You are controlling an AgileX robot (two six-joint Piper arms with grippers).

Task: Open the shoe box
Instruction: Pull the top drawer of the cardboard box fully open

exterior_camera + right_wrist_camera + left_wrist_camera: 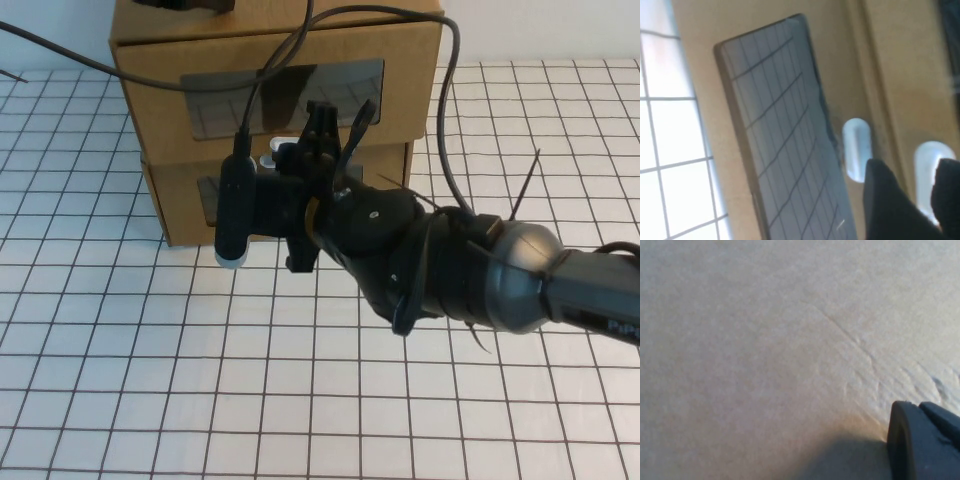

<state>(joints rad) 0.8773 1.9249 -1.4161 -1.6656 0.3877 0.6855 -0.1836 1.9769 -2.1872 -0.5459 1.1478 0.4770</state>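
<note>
With the right gripper [345, 110] spread at the front of the shoe box [400, 70] on the table's [120, 350] far side, the white tab [931, 157] should be squarely straddled before being pinched, while the left gripper [922, 440], its state untellable, is seen close against cardboard.

count — cardboard boxes [400, 70]: 2 | dark windows [320, 85]: 2 | white tabs [856, 147]: 2

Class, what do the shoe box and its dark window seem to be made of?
Shoe box: brown cardboard, matte, with visible creases. Window: likely glossy plastic film, mirroring grid lines. Right gripper at the box front; left gripper against cardboard.
</note>
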